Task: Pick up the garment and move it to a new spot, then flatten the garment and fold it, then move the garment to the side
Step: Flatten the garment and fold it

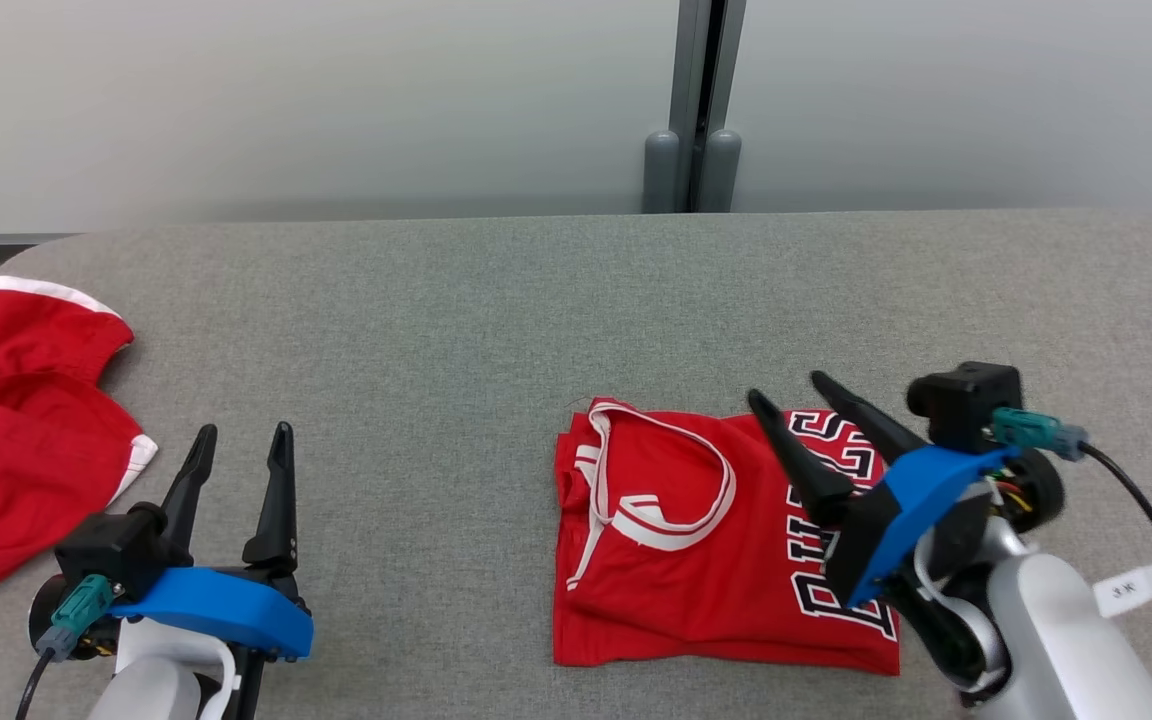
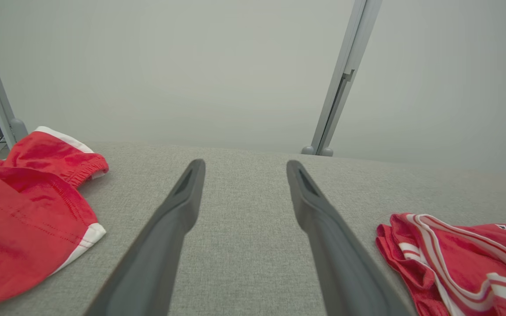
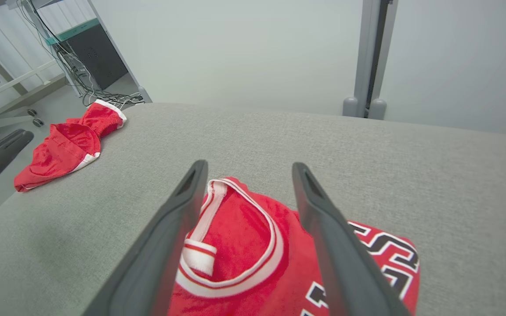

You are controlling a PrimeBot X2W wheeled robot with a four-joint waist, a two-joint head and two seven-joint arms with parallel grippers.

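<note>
Grey padded table (image 1: pixel 436 300) spans the scene, with a pale wall and a grey post (image 1: pixel 693 100) behind.

Red jersey (image 1: pixel 716 590) lies right of centre on the table, near the front edge. It is folded into a rough rectangle, several layers deep. The white-trimmed neck opening (image 1: pixel 671 500) is on top of the left half, black-and-white lettering (image 1: pixel 836 480) on the right half. The stack's left edge is a bit ragged, with the layers stepped.

Red shorts (image 1: pixel 16 440) are crumpled at the table's far left edge, well apart from the jersey. Judged not part of this step.

Right gripper (image 1: pixel 787 387) hangs over the jersey's right half, fingers pointing up-left, jaws spread wide, nothing held. In its wrist view the fingers straddle the neck opening. Can't tell whether the tips touch cloth.

Left gripper (image 1: pixel 244 429) is at lower left over bare table, between shorts and jersey. It is released and empty.

Judgement: the fold looks done, so the step in hand is shifting the folded jersey to the side. To do it well:
- Pinch through all layers at a firm folded edge, not the ragged left one.
- Avoid the neck trim. Grabbing only that top layer would likely peel the fold open.
- Two grips on one edge would hold the shape better, but the left gripper would have to come across first.
- With one gripper, a low slide along the table beats a high lift, because hanging layers will sag apart.
- Let go only once the stack lies flat, and keep it clear of the shorts.
</note>
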